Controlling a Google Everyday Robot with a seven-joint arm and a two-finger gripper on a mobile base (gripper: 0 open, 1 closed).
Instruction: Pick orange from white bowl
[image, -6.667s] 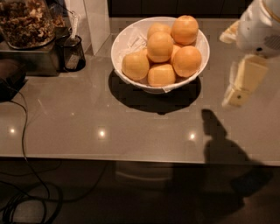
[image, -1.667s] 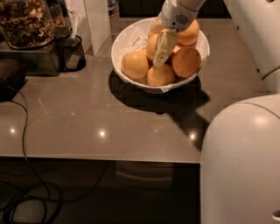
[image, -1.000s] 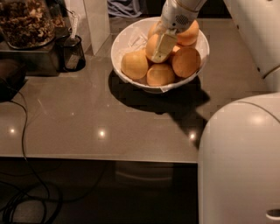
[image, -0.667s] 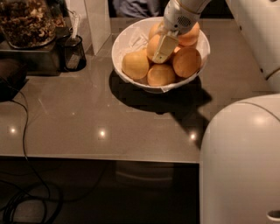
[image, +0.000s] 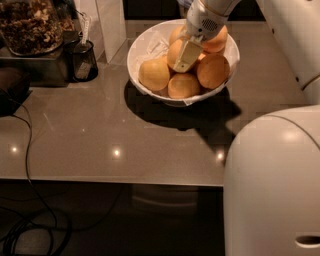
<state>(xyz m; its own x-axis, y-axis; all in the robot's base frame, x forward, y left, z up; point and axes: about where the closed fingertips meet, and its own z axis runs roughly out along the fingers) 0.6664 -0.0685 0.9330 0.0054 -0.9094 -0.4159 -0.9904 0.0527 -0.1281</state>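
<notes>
The orange (image: 174, 51) is round, smooth and yellow-orange, with no mark to set it apart from the others heaped around it. It sits on top of the heap, near the middle of the white bowl (image: 132, 59), in the upper centre of the frame. Other oranges lie to its left (image: 153, 74), below it (image: 183, 86), to its lower right (image: 213, 71) and to its upper right (image: 216, 40).

The gripper (image: 185, 57) comes down from the top edge of the frame, its grey-white wrist above the bowl's far side. Its pale tip lies slantwise across the right face of the top orange and touches it, and the tip's end points down into the gap between that fruit and the one below. The orange shows to the left of the tip; its right side is hidden behind it. Whether the jaws are clenched on the fruit or released, I cannot tell.

The bowl is wide and glossy, and stands on a shiny grey-brown surface (image: 95, 130) with a dark shadow under it. At the upper left stands a clear jar of brown nuts (image: 29, 24), with a small dark cup (image: 83, 61) beside it. A black cable (image: 26, 155) runs down the left side. The robot's white body (image: 272, 185) fills the lower right corner
</notes>
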